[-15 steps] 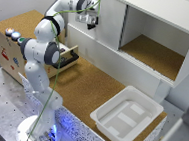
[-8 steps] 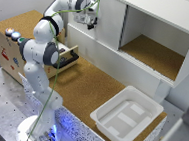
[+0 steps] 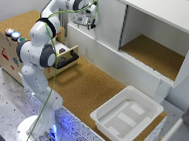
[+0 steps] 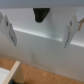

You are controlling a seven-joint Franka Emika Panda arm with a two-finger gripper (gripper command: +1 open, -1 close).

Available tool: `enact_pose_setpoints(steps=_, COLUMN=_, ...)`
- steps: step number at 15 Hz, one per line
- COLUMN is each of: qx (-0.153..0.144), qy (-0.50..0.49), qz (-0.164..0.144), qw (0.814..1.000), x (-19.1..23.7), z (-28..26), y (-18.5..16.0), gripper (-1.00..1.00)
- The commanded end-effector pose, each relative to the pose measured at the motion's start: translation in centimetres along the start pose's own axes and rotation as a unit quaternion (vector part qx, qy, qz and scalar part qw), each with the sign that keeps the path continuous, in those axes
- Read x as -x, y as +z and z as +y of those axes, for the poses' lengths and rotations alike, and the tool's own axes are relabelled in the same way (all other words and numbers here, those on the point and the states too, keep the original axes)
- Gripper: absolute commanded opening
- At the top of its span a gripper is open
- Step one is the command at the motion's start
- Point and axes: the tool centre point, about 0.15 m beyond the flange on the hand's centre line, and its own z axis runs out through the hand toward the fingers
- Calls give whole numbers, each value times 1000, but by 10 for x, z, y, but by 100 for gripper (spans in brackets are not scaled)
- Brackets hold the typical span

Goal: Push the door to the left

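The door (image 3: pixel 109 25) is a tall plain white panel covering the part of the white cabinet's front toward the exterior view's left. The opening (image 3: pixel 154 51) beside it shows a brown floor inside. My gripper (image 3: pixel 90 21) is high up at the door's edge on the exterior view's left, close to the cabinet. In the wrist view the gripper (image 4: pixel 39 31) is open and empty, and its two fingers (image 4: pixel 6 27) stand wide apart in front of the white cabinet surface (image 4: pixel 42 47). I cannot tell whether a finger touches the door.
A shallow white plastic tray (image 3: pixel 149 105) lies on the brown table toward the exterior view's lower right. A small wooden drawer (image 3: pixel 69 55) stands pulled out of a wooden box (image 3: pixel 5 47) near the arm's base. The cabinet's low front ledge (image 3: pixel 110 53) runs below the door.
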Motion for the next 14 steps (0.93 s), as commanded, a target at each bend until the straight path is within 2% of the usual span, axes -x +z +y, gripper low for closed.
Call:
enact_pose_setpoints(steps=1, qx=-38, qy=-22, qz=-2, qw=999, x=65, z=-3, y=28, gripper=100)
enact_pose_setpoints(steps=4, qx=-44, qy=-25, qz=-23, qw=998, x=83, z=-16, y=37, gripper=100)
enact_pose_setpoints(steps=10, qx=-18, qy=0, qz=-59, qw=998, x=97, z=-56, y=57, gripper=100)
enact_pose_setpoints(steps=12, qx=-9, qy=63, qz=-85, qw=994, x=106, z=-54, y=75, gripper=100)
enact_pose_setpoints(steps=14, qx=-13, qy=115, qz=-95, qw=989, x=117, z=-51, y=87, gripper=100)
